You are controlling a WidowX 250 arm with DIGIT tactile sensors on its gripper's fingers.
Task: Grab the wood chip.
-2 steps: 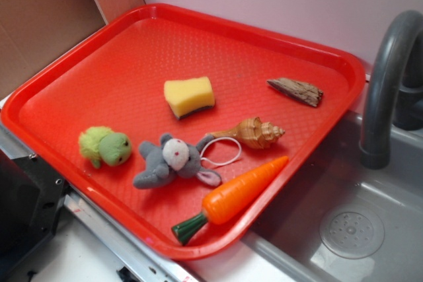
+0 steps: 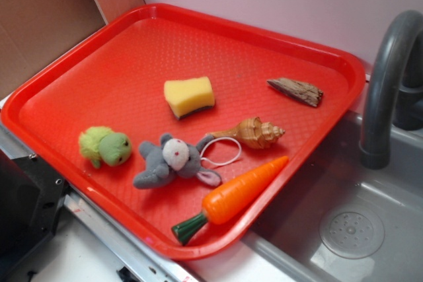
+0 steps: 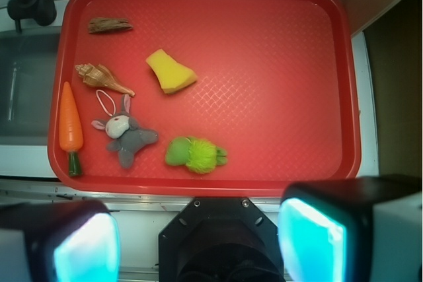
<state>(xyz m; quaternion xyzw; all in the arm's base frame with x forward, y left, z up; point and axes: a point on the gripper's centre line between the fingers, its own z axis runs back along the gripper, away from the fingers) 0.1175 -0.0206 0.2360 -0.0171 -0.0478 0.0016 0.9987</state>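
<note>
Comparison with the exterior view 0.4 s earlier shows no change: all 6 items on the red tray point(image 2: 79, 70) occupy the same positions, and no part of the arm has entered that view. Judgement: the approach has not yet started, and the task remains at its first step.

The wood chip point(image 2: 296, 90) lies flat in the tray corner nearest the sink faucet point(image 2: 386, 77), close to the tray rim on that side. In the wrist view the wood chip point(image 3: 110, 26) appears at the upper left, with its length running roughly along the far tray edge. It touches nothing. The seashell point(image 2: 253, 133) is the nearest neighbour and sits apart from it, toward the tray centre. The yellow sponge point(image 2: 190, 96), grey bunny point(image 2: 173, 160), green plush point(image 2: 104, 146) and toy carrot point(image 2: 231, 197) all lie further off, toward the near edge.

The gripper point(image 3: 198, 239) is held high above the near tray edge, outside the tray, looking straight down. Its 2 pads point(image 3: 86, 249) stand wide apart with nothing between them, so the hand is open and empty.

Judgement on the next move: travel across the tray to the faucet-side corner, then descend with the pads straddling the narrow width of the chip. The chip is thin and flat, so the pads must reach nearly to the tray surface. The rim close by limits clearance on that side
</note>
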